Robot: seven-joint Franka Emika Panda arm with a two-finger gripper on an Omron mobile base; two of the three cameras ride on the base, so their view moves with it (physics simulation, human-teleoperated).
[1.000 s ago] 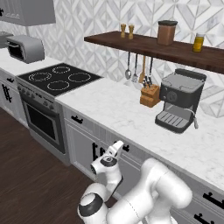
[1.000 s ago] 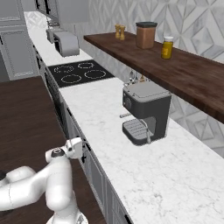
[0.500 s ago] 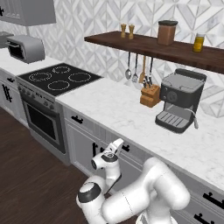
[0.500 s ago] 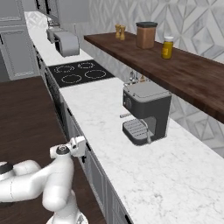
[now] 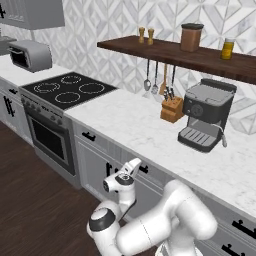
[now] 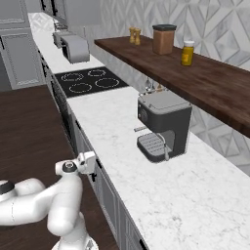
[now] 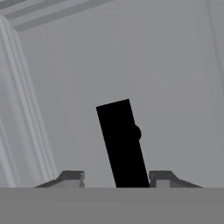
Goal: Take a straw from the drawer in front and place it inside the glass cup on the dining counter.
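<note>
Directly ahead of the hand we find the drawer (image 7: 175, 87), its flat grey front closed and taking up the hand view. On it, the black bar handle (image 7: 122, 144) lies between our fingertips (image 7: 72, 176), close to the right one, its long axis running away from the hand and slightly tilted. Our gripper (image 7: 117, 178) stands spread, one tip on each side of the bar, apparently not touching it. We judge a short straight advance, then closing.

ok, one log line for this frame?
phase: reaching drawer | gripper: open, fingers either side of black handle | drawer: shut | straw: unseen
</note>
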